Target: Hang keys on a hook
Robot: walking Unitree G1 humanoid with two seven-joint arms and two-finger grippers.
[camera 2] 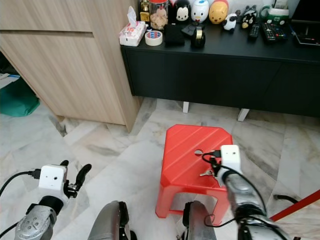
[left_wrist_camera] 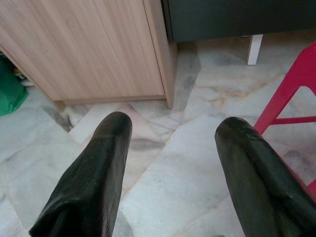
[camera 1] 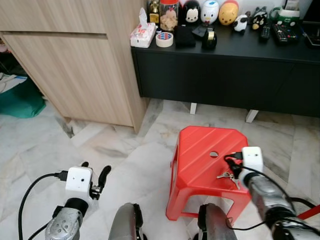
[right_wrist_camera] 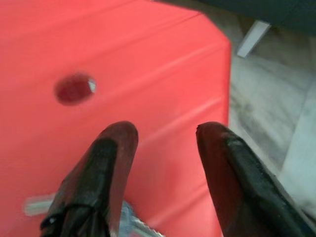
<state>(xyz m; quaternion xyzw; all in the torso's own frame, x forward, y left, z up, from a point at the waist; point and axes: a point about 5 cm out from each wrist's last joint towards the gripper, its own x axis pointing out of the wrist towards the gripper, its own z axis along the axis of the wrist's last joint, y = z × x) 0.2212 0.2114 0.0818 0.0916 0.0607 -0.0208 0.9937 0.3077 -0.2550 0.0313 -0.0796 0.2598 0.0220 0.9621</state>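
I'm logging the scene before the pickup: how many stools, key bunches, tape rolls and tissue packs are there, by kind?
Red stool: 1
Bunch of keys: 1
Tape roll: 1
Tissue pack: 1
Total: 4

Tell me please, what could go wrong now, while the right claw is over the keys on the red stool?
1. The keys lie near the red stool's front right edge; a poor closing of the open right claw could push them off onto the floor.
2. The keys lie flat, so the fingers may slip over them or press on the stool.
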